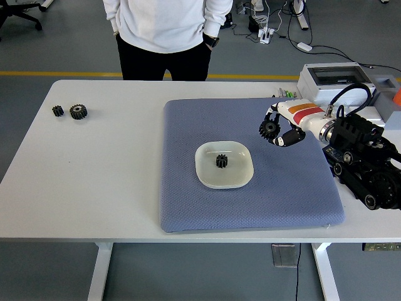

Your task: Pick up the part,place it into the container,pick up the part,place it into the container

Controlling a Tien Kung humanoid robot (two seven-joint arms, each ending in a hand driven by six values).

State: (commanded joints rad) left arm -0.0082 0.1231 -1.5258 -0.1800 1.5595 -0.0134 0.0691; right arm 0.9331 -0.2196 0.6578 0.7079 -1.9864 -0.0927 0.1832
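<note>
My right hand [276, 130] hangs above the blue mat [250, 188], right and slightly behind the white dish [223, 164]. Its fingers are curled around a black gear [269, 128], lifted off the mat. Inside the dish lies a small black gear [221, 161]. Two more black gears, a small one [57, 111] and a larger one [78, 111], rest at the table's far left. The left arm does not show.
A person in a white top [166, 25] stands at the far side with hands in pockets. A white box [335, 81] and small items sit at the back right. My black right arm [363, 163] covers the table's right edge.
</note>
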